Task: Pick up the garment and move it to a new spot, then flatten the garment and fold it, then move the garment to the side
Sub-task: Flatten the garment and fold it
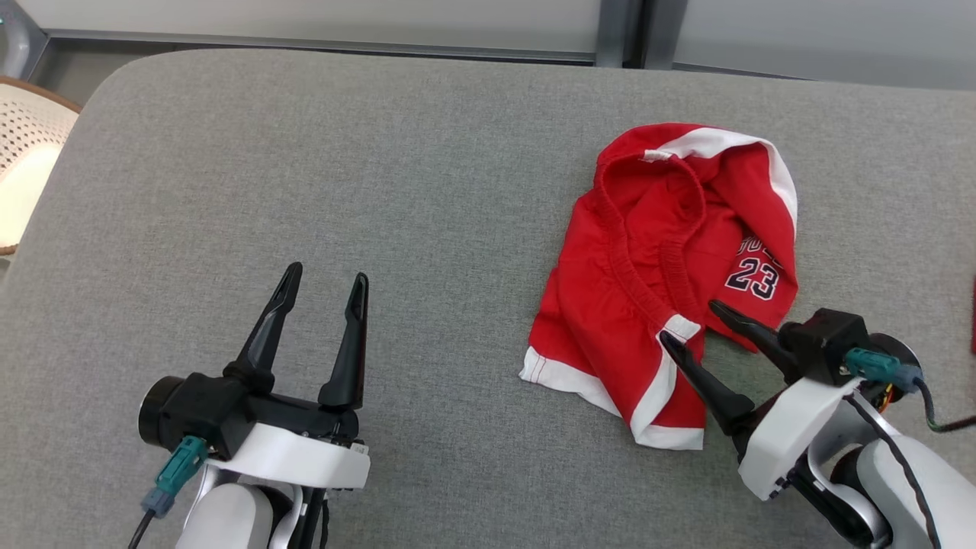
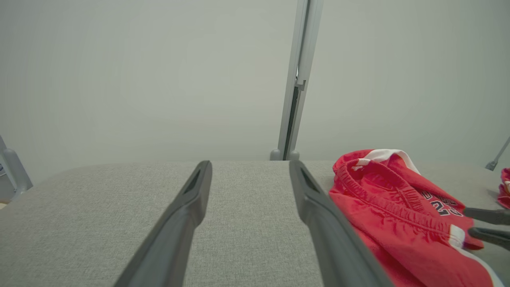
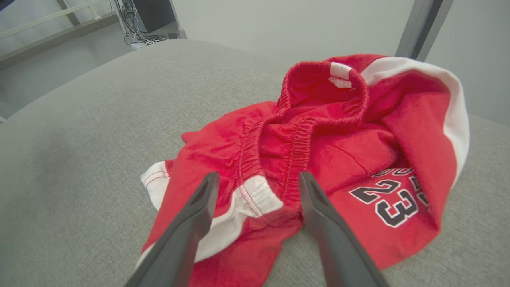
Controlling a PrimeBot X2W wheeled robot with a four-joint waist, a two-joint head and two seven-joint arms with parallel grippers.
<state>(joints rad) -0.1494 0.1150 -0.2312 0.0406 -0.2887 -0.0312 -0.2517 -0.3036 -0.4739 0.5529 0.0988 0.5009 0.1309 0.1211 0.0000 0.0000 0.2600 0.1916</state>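
Your right pincer (image 1: pixel 688 320) sits spread wide at the near end of the waistband of the shorts (image 1: pixel 648 259); pinch just one layer and they'll drag bunched. FYI your left pincer (image 1: pixel 326 273) is released too.

A grey woven surface (image 1: pixel 381 168) is spread beneath and ahead of the left gripper (image 1: pixel 326 273), its far edge rounded. Beyond that edge, straight ahead, a pale wall (image 2: pixel 139 79) is seen, divided by a grey metal upright (image 2: pixel 298 79). Well out to the left of that gripper, a white perforated chair (image 1: pixel 27 145) with a brown rim is placed. Ahead and left of the right gripper (image 1: pixel 688 320), cables (image 3: pixel 139 35) are seen lying on a grey floor (image 3: pixel 59 63).
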